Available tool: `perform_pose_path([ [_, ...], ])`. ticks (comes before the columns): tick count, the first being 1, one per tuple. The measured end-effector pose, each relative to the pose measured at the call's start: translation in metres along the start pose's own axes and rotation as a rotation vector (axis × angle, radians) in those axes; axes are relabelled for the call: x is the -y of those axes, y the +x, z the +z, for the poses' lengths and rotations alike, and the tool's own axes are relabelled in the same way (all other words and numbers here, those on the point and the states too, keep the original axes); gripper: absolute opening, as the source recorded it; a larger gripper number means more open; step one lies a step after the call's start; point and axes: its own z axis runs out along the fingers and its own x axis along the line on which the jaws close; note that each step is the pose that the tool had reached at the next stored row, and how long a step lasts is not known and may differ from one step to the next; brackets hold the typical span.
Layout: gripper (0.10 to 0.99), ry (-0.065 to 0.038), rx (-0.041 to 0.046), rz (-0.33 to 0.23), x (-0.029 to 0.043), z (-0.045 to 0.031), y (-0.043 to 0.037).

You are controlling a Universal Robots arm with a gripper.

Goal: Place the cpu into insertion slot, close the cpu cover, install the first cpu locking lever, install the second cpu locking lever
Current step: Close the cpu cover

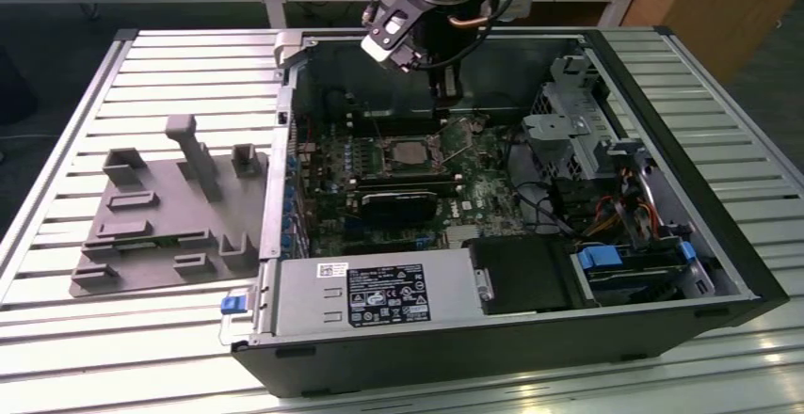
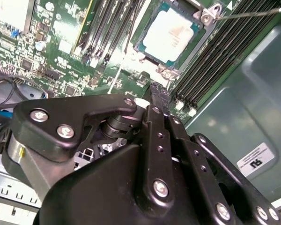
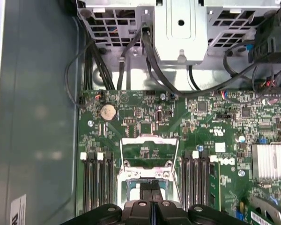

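Observation:
The cpu [image 1: 409,155] lies flat in the insertion slot [image 1: 431,165] on the green motherboard, its pale metal top showing in the second wrist view [image 2: 171,33]. The cpu cover [image 3: 150,149], a thin silvery frame with a square window, stands hinged up and open to the right of the slot; in the exterior view the cpu cover [image 1: 460,134] tilts up beside the chip. My gripper [image 1: 442,103] hangs just above the cover's raised edge with its black fingers [image 3: 144,190] pressed together and nothing between them. A thin locking lever [image 2: 253,13] sticks out free past the slot's corner.
Black memory slots [image 3: 99,180] flank the socket on both sides. A black card [image 1: 399,205] lies below the socket. The case's metal drive cage [image 3: 180,28] and cables [image 3: 150,61] stand to the right of the board. A grey fixture [image 1: 164,212] sits on the slatted table at the exterior view's left.

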Motion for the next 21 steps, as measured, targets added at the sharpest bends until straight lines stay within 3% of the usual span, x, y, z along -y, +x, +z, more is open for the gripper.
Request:
perform_pose_path([
  [10, 0.106, 0.0, 0.0007, 0.002, -0.0182, 0.0028, 0.0009],
  [21, 0.106, 0.0, 0.0012, 0.004, -0.0462, 0.0095, 0.0042],
])
